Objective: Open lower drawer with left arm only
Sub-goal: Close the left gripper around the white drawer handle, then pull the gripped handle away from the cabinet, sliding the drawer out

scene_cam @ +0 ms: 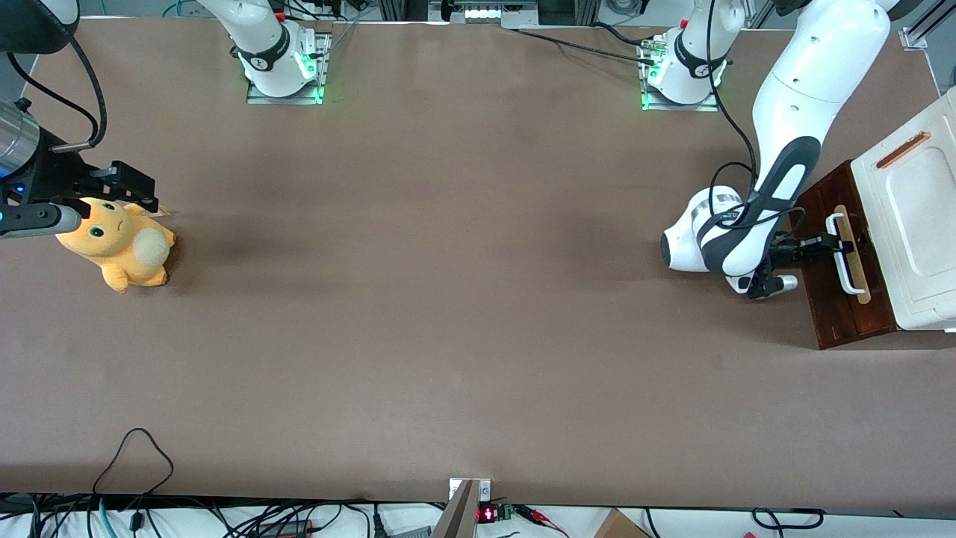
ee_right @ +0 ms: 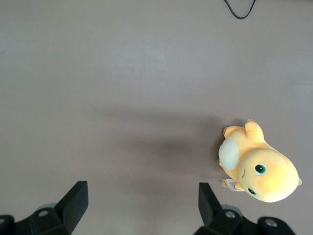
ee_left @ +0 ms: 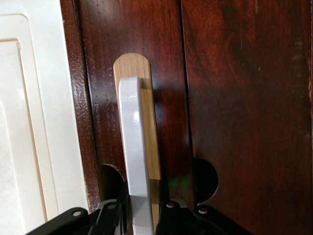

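Observation:
The lower drawer (scene_cam: 842,310) has a dark red-brown front (ee_left: 168,73) and faces the table's middle under the white cabinet top (scene_cam: 915,217). Its white bar handle (scene_cam: 846,263) (ee_left: 133,142) sits on a pale wood strip (ee_left: 155,127). The left arm (scene_cam: 784,119) reaches down in front of the drawer. My gripper (scene_cam: 838,243) (ee_left: 139,218) is at the handle, with one black finger on each side of the white bar, shut on it. I cannot tell how far out the drawer stands.
The white cabinet top (ee_left: 29,122) carries an orange slot (scene_cam: 902,150). An orange plush toy (scene_cam: 119,246) (ee_right: 259,171) lies toward the parked arm's end of the table. Cables run along the table edge nearest the front camera.

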